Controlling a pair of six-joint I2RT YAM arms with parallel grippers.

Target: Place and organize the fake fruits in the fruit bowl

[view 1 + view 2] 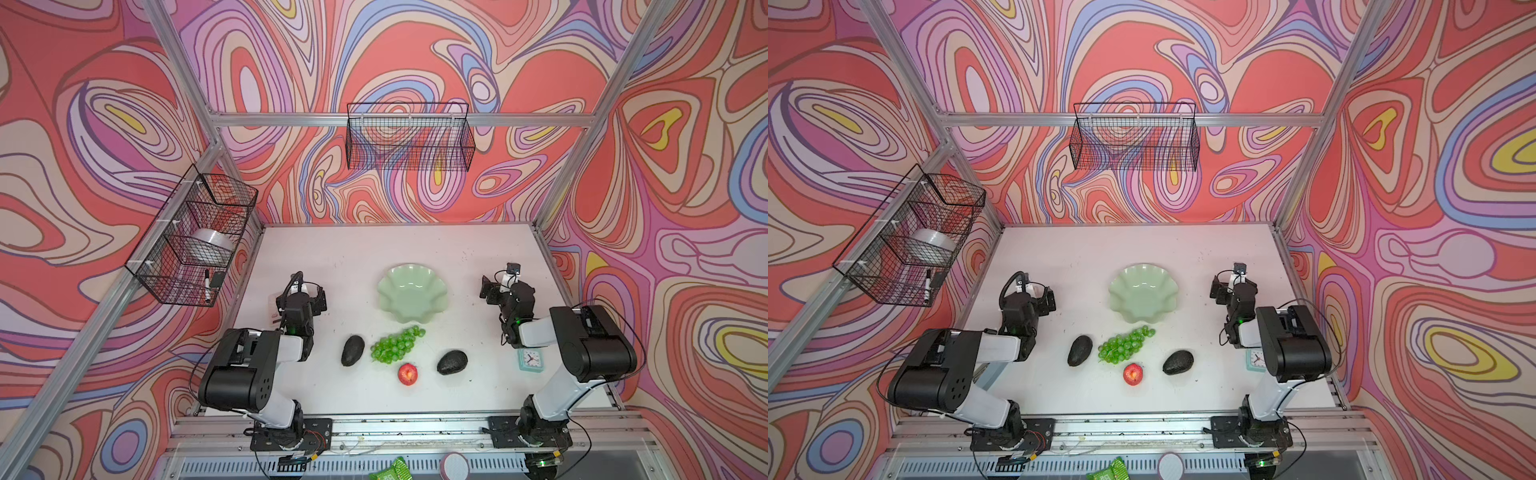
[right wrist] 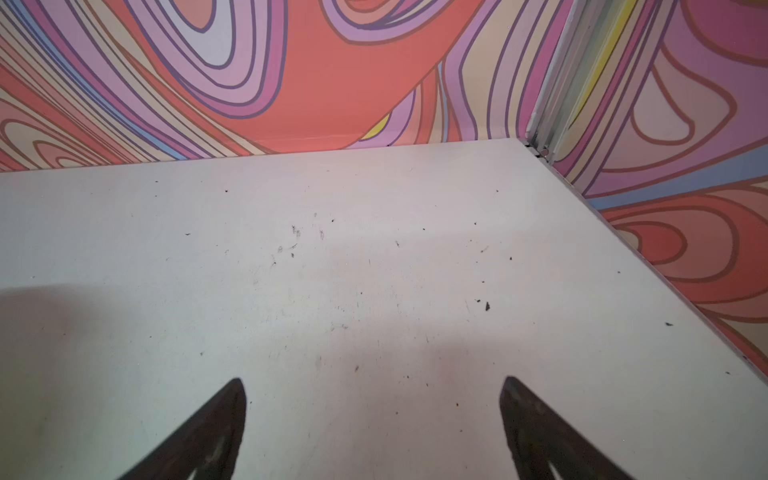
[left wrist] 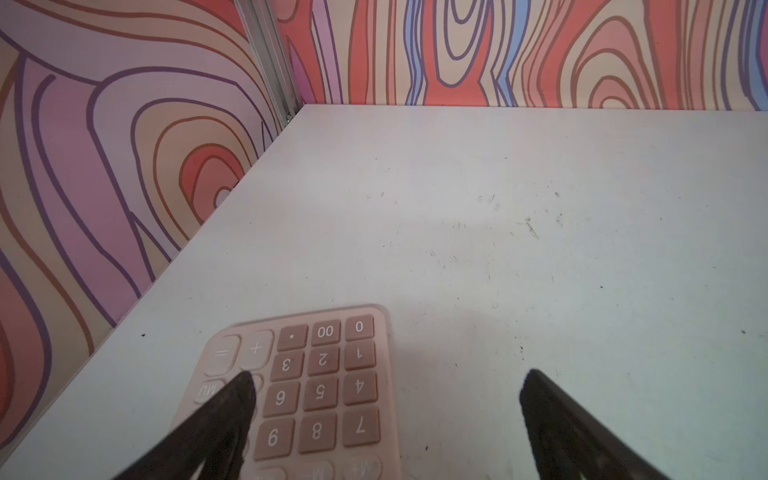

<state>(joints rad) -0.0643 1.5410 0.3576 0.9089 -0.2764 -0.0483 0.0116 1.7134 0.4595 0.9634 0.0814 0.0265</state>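
Fingers (image 3: 224, 415) of the left gripper (image 3: 386, 376) are spread wide with nothing between them, one crossing in front of the keys of a pink calculator (image 3: 316, 390). The right gripper (image 2: 374, 381) is spread just as wide over bare board. Walls (image 1: 415, 50) printed with swirling coral, lilac, blue and yellow bands close the cell on three sides, held by an aluminium frame (image 1: 374, 119). The white tabletop (image 1: 374, 249) is matte, scuffed and flecked with dark specks. Taking it as a clock face with twelve at the back wall, the left arm (image 1: 245, 365) rises from seven o'clock and the right arm (image 1: 590, 345) from five. A long wire basket (image 1: 409, 137) hangs on the back wall at twelve. A divided wire basket (image 1: 195, 237) hangs at nine, holding a roll of clear tape (image 1: 214, 245) and a marker (image 1: 206, 284). The pale green scalloped fruit bowl (image 1: 411, 291) sits near the centre with nothing in it. The green grapes (image 1: 397, 345) lie at its six o'clock, the tip of the bunch just beside the rim. One dark avocado (image 1: 353, 350) lies at the grapes' nine o'clock, and the other avocado (image 1: 452, 362) at their four. The red apple (image 1: 408, 373) rests between the two avocados, at the grapes' six. A mint-green clock (image 1: 530, 360) stands at four o'clock on the table, partly under the right arm.
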